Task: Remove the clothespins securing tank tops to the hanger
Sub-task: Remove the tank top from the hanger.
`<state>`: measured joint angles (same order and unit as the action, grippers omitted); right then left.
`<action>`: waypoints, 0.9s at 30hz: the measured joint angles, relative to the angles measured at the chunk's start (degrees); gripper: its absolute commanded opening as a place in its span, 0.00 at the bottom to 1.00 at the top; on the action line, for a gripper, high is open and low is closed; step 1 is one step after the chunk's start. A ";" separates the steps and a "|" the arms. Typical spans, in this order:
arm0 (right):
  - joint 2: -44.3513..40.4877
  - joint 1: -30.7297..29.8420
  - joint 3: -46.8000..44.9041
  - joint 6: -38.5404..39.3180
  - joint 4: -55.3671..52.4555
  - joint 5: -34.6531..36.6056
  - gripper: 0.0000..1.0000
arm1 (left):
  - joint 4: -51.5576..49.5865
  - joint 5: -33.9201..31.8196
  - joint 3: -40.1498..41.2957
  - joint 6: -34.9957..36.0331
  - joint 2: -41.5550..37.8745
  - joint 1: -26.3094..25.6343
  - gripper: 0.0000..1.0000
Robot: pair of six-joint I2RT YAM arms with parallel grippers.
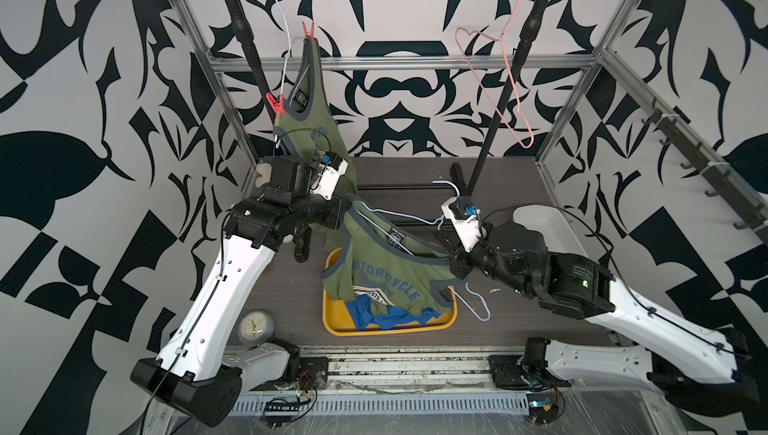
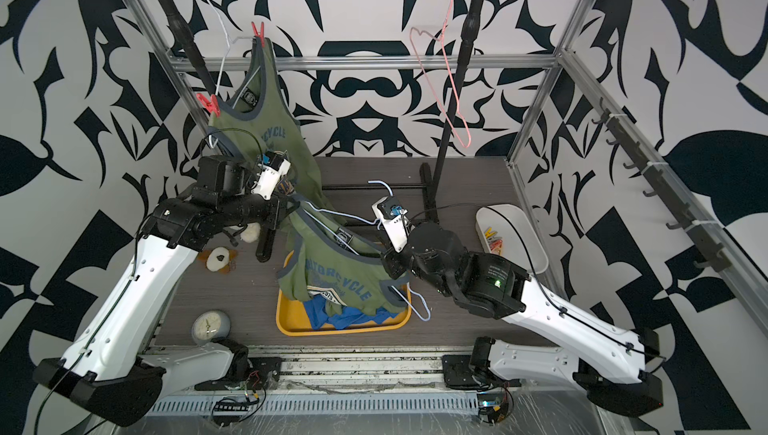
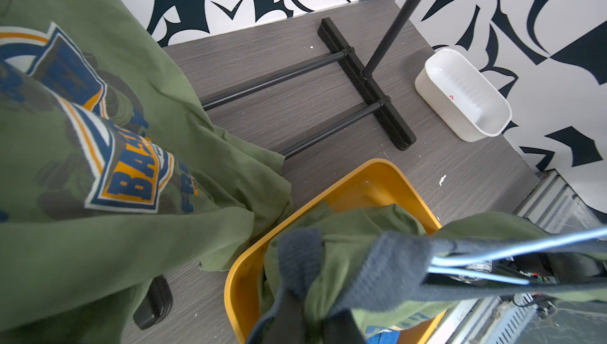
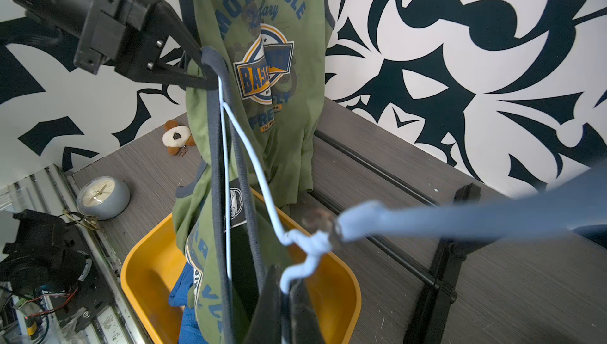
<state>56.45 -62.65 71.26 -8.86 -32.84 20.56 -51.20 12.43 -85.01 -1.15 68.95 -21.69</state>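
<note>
Left tool (image 4: 210,81) pinches olive tank top's strap, right tool (image 4: 285,296) hanger (image 4: 312,243); two red clothespins (image 1: 308,31) (image 1: 276,104).

Blind spots
I see only scraps of the blue tank top (image 1: 390,318) under the olive tank top (image 1: 386,283); my right gripper (image 4: 285,306) and the hanger (image 4: 312,247) it pinches blur out; clothespins (image 2: 492,241) in the white bin (image 2: 536,248) uncountable.

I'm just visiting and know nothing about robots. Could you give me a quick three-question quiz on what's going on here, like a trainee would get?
1. How many red clothespins clip the hanging olive tank top?
2. True or false: the pink hanger is bare.
3. What lies in the yellow tray? A towel, B blue tank top, C socks.
Key: 1 two; 2 true; 3 B.
</note>
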 measured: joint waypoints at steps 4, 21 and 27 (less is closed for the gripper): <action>-0.55 -0.07 -0.44 0.68 -0.70 1.42 0.00 | -0.07 -0.98 0.00 -0.39 0.00 0.44 0.00; -5.53 0.00 -2.40 7.85 0.00 -4.04 0.00 | 0.02 -5.97 -0.04 -1.07 1.60 3.56 0.00; -2.16 0.00 -0.11 9.09 0.26 -8.28 0.00 | 0.02 -5.73 0.02 -1.40 2.58 3.76 0.00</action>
<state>54.28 -62.65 71.16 0.23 -32.58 12.27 -51.18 6.70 -84.99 -2.55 71.53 -17.93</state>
